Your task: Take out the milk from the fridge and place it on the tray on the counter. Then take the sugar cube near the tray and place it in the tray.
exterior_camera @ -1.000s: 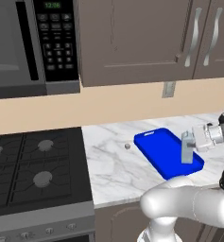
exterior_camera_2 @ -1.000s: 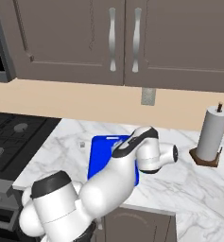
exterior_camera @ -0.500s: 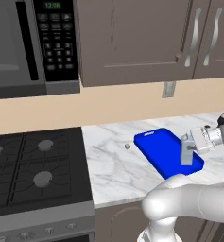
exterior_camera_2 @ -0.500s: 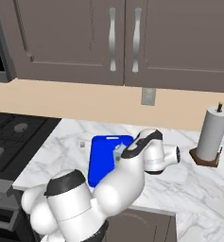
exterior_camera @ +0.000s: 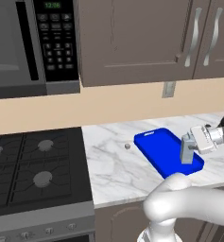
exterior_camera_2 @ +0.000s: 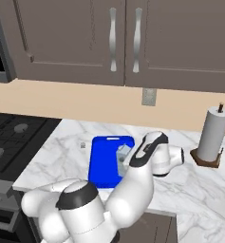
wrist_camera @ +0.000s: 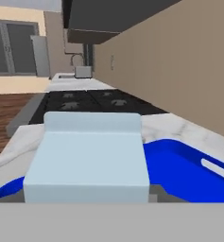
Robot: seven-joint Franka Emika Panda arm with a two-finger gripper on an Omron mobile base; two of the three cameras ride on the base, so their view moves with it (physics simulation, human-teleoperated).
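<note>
My gripper (exterior_camera: 193, 144) is shut on the milk (exterior_camera: 185, 151), a small pale blue-grey carton, and holds it just above the right end of the blue tray (exterior_camera: 161, 149). The tray lies on the white marble counter (exterior_camera: 111, 168). From the right base the milk (exterior_camera_2: 123, 157) hangs over the tray (exterior_camera_2: 104, 159) beside my wrist. In the hand view the milk (wrist_camera: 87, 160) sits close between the jaws, with the tray (wrist_camera: 193, 172) under and beyond it. The sugar cube (exterior_camera: 127, 146) rests on the counter just left of the tray, and appears again as a tiny sugar cube (exterior_camera_2: 83, 144).
A black gas stovetop (exterior_camera: 33, 172) borders the counter on the left, under a microwave (exterior_camera: 33, 45). A paper towel holder (exterior_camera_2: 210, 137) stands at the counter's right. Cabinets (exterior_camera_2: 123, 40) hang above, and a wall outlet (exterior_camera_2: 148, 96) sits behind the tray.
The gripper has sunk a little toward the tray with the milk still in it, and the elbow has swung. The tray and the sugar cube have not moved.
</note>
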